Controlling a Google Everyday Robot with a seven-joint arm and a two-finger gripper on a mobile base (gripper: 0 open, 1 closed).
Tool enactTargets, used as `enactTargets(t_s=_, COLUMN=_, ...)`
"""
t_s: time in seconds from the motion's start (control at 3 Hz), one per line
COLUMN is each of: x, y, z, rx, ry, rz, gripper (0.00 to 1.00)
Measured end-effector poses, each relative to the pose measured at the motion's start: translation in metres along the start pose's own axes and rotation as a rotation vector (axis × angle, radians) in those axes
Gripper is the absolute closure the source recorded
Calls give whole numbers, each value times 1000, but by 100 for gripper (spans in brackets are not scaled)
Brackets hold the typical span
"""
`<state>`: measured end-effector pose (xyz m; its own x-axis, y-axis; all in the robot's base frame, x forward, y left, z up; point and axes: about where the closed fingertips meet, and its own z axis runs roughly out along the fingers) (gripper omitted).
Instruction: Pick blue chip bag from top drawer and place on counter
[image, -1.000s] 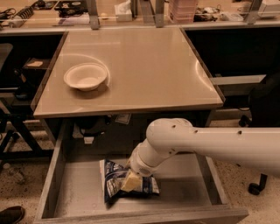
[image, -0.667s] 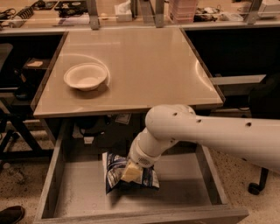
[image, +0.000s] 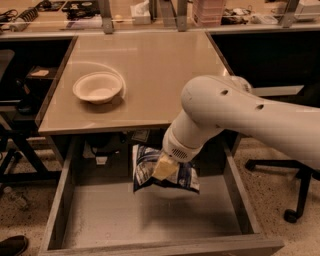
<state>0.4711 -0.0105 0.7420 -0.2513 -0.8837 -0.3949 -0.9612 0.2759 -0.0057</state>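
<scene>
The blue chip bag (image: 150, 167) is dark blue foil with white print. It hangs in the air above the floor of the open grey top drawer (image: 125, 215), just below the counter's front edge. My gripper (image: 163, 167) is shut on the blue chip bag, with one cream fingertip (image: 163, 168) pressed on its front. The white arm comes in from the right. The beige counter (image: 150, 65) lies above and behind the drawer.
A white round bowl (image: 98, 87) sits on the counter's left part. A cluttered bench with metal posts (image: 176, 12) runs along the back. An office chair base (image: 295, 205) stands at the right. A dark shoe (image: 12, 245) is at the bottom left.
The gripper has lifted the blue chip bag off the drawer floor, up and toward the counter's front edge. The arm has risen with it.
</scene>
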Motion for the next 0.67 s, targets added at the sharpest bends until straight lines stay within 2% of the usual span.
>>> enactTargets(t_s=0.67, x=4, y=-51, z=-76, rx=144, ry=61, rz=69, gripper=100)
